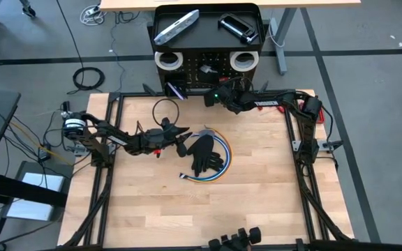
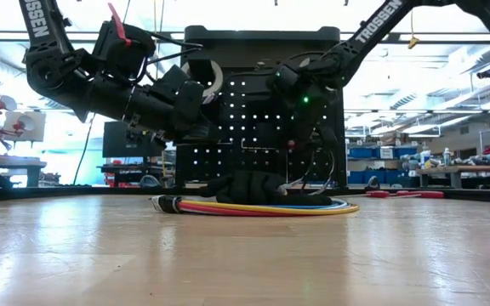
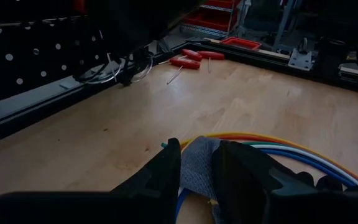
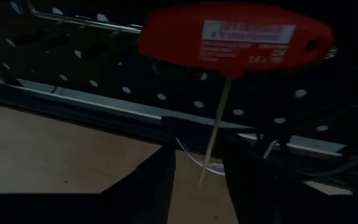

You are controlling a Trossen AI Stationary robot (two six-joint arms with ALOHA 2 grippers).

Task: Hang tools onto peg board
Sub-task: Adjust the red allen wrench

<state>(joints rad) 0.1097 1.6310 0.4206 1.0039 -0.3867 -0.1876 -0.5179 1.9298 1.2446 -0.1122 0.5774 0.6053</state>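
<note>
The board [image 1: 208, 66] is standing upright at the counter's [image 1: 257, 195] far edge, its tray top carrying a grey bar [image 1: 176, 26] and a black clamp [image 1: 238, 26]. Two white tape rolls [image 1: 167, 60] are hanging near the upper corners of its face.

In the middle of the counter a black glove [image 1: 204, 155] is lying on a coil of coloured cable [image 1: 223, 166], and a loop of the left arm's own cable is sticking up above its gripper. In the left wrist view, three red-handled tools [image 3: 185, 62] are lying on the wood close to the counter's edge rail.

The right tool [image 1: 212, 97] is reaching up against the board's lower face. In the right wrist view its fingers [image 4: 151, 183] are standing apart with nothing pinched between them. A red T-handle key [image 4: 235, 37] is hanging on a peg of the board, just ahead of and above those fingers, its thin shaft pointing down toward the gap between them. Whether the shaft is touching either finger cannot be told.

The left tool [image 1: 181, 139] is sitting low over the middle of the counter, just beside the glove. In its wrist view the fingers [image 3: 160, 180] are part open, held above a grey edge of the glove, with the cable running underneath. They are not pinching the cloth.
</note>
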